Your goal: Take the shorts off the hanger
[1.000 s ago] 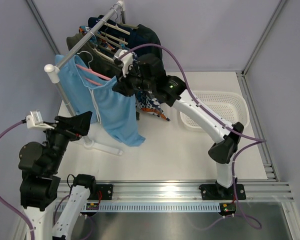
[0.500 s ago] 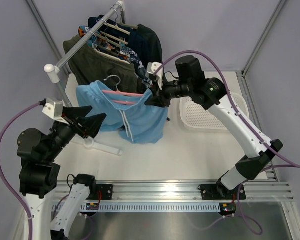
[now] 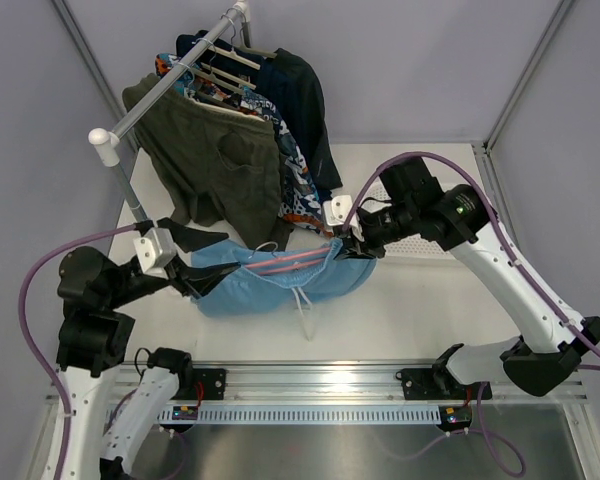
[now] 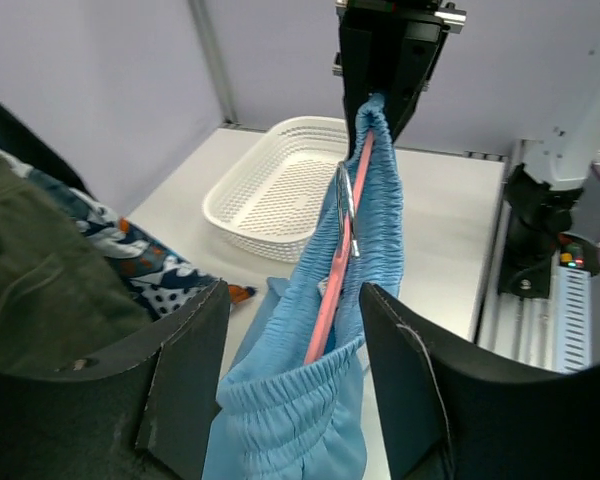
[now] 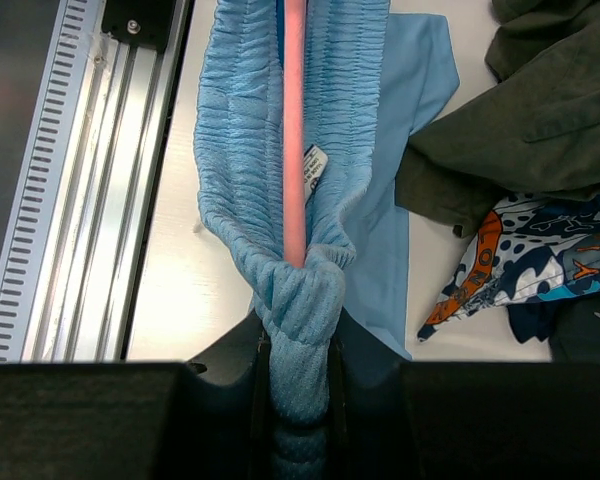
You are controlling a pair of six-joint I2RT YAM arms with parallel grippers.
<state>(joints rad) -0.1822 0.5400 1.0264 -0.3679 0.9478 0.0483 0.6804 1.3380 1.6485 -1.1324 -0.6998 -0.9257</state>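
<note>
I see the clothes rack standing at the far left of the table, its rail loaded with dark and patterned garments. The blue shorts are off that rail, stretched roughly level above the table on the near side of the rack, just below the hanging garments. The white basket sits to the rack's right. The pink hanger lies inside the shorts' waistband. My right gripper is clamped on the bunched waistband at the end away from the rack. My left gripper straddles the end nearer the rack, jaws apart on either side; I cannot tell whether they touch the cloth.
</note>
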